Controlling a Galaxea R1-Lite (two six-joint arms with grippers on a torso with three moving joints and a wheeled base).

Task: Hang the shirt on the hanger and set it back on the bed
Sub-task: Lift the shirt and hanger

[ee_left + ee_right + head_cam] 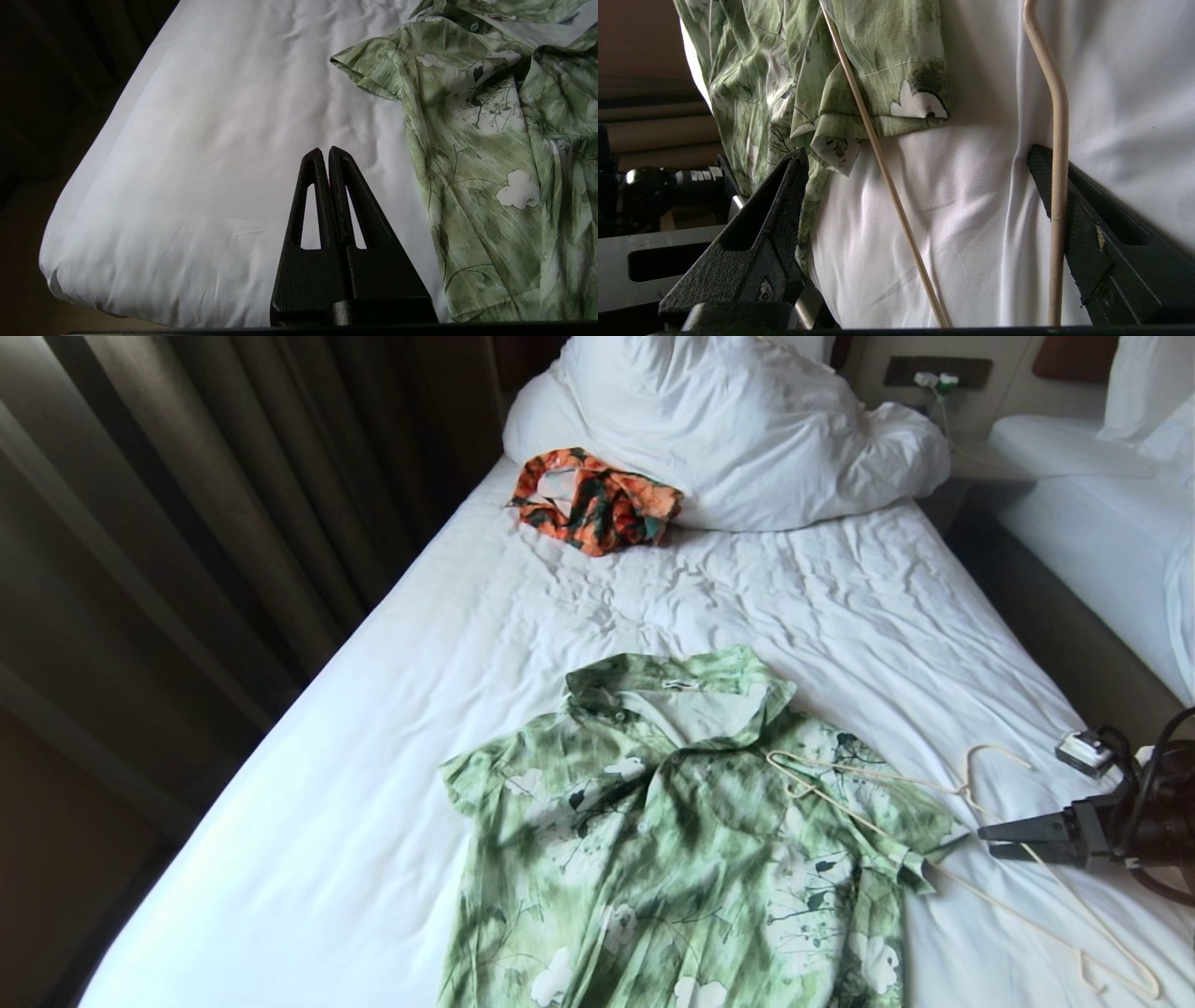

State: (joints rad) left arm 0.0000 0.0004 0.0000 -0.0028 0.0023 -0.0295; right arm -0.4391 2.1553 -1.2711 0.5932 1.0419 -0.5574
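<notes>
The right gripper hangs low at the bed's three-o'clock edge, fingers spread wide, holding nothing — two hanger wires run between them. The hanger lies flat, one end over the shirt's shoulder. The left gripper is clenched empty at seven o'clock.

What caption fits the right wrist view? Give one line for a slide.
Open right hand straddles the hanger on the bed, beside the shirt's sleeve.
</notes>
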